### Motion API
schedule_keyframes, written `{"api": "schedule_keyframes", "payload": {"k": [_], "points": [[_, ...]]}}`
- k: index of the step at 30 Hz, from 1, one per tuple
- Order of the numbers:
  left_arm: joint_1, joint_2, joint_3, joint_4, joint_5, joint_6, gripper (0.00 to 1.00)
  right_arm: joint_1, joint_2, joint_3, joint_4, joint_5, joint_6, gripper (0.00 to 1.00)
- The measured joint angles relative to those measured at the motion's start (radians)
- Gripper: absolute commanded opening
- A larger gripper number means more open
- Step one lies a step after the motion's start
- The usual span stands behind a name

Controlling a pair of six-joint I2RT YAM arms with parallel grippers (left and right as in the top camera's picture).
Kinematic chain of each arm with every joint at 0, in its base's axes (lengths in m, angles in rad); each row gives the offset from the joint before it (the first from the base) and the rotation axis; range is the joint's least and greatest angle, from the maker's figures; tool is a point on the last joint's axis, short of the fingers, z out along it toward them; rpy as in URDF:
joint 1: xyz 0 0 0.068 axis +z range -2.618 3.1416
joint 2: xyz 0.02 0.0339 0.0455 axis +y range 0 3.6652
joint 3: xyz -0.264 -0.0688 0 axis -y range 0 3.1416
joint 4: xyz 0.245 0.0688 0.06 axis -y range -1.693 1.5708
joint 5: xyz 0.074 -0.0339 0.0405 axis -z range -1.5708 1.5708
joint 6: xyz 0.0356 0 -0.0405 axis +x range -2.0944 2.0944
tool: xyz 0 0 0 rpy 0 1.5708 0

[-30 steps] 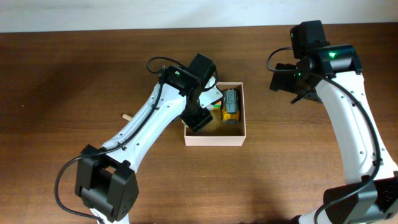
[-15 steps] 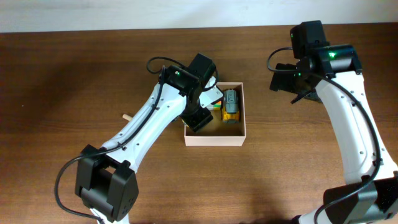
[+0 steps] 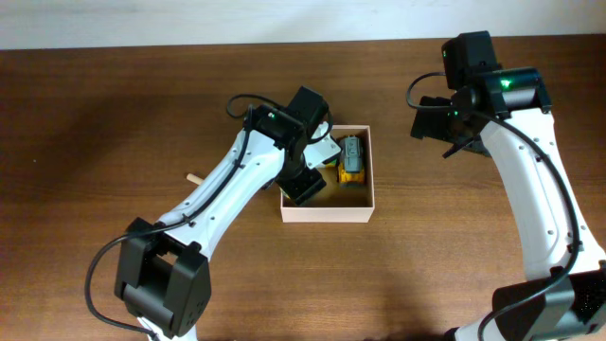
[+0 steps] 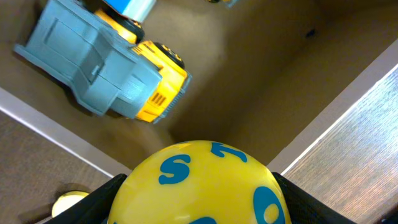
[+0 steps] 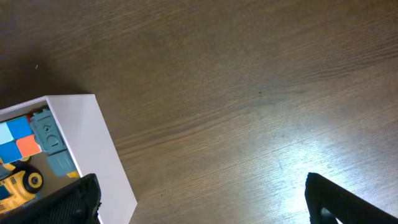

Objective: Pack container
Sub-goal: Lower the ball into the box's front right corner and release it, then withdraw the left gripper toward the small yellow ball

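The container (image 3: 328, 215) is a white-walled square box with a tan floor at the table's middle. A grey-and-yellow toy truck (image 3: 352, 161) lies inside along its right wall. My left gripper (image 3: 304, 186) hangs over the box's left part, shut on a yellow ball with blue letters (image 4: 199, 186). In the left wrist view the truck (image 4: 106, 68) lies beyond the ball on the tan floor (image 4: 261, 68). My right gripper (image 5: 205, 211) is open and empty over bare table to the right of the box; it also shows in the overhead view (image 3: 437, 133).
A multicoloured puzzle cube lies in the box next to the truck (image 5: 25, 180); a corner of the box's white wall (image 5: 93, 143) shows in the right wrist view. A small wooden peg (image 3: 192, 177) lies on the table left of the box.
My left gripper has shifted slightly over the box with the ball in it. The right arm has not moved.
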Motion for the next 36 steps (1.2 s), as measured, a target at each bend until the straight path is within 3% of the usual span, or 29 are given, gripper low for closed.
{"api": "schedule_keyframes", "payload": {"k": [4, 28, 36], "points": [[0.0, 0.0, -0.001, 0.017, 0.001, 0.0, 0.76, 0.0, 0.0, 0.0, 0.0, 0.0, 0.0, 0.99], [0.0, 0.001, -0.001, 0.048, 0.001, -0.006, 0.79, 0.0, 0.0, 0.0, 0.0, 0.0, 0.0, 0.99], [0.047, -0.017, 0.008, 0.014, -0.063, -0.13, 0.85, 0.0, 0.0, 0.0, 0.0, 0.0, 0.0, 0.99]]}}
